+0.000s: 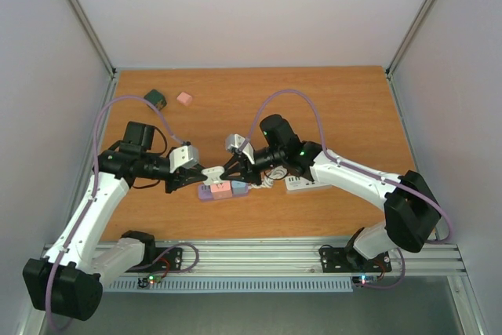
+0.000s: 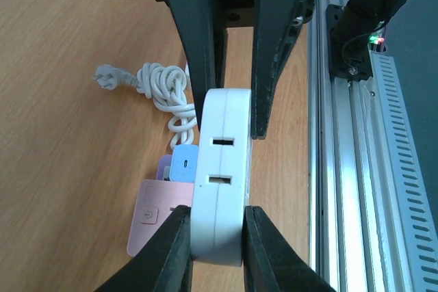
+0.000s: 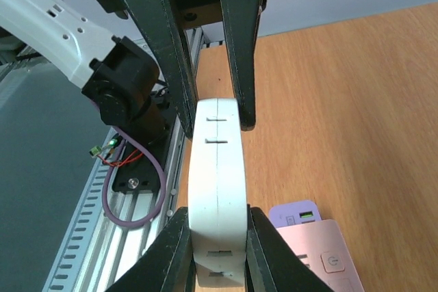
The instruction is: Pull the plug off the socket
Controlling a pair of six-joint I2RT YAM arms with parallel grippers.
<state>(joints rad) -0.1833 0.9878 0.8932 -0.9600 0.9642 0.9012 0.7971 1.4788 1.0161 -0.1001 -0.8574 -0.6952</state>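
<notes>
From above, the left end effector (image 1: 202, 174) and the right end effector (image 1: 227, 170) meet at the middle of the tabletop (image 1: 345, 107). Both are closed narrowly on one white plug adapter (image 1: 213, 170). A power strip (image 1: 223, 190) with purple, pink and blue sections lies on the tabletop beneath the adapter, at its 6 o'clock. The adapter is not seated in the strip. A green block (image 1: 155, 99) and a pink block (image 1: 184, 99) sit close together, toward 11 o'clock.

In the left wrist view, the left end effector (image 2: 215, 217) clamps the near end of the adapter (image 2: 219, 169), with a finger pressed against each flat side. The right end effector (image 2: 233, 107) grips the far end at 12 o'clock. The power strip (image 2: 154, 220) shows at 8 o'clock beneath the adapter. A coiled white cord (image 2: 168, 94) lies at 10 o'clock, its pronged end loose on the wood.

In the right wrist view, the right end effector (image 3: 217, 220) pinches the adapter (image 3: 217, 169) at the bottom. The left end effector (image 3: 219, 117) holds its top. The power strip (image 3: 328, 258) lies at 4 o'clock.
</notes>
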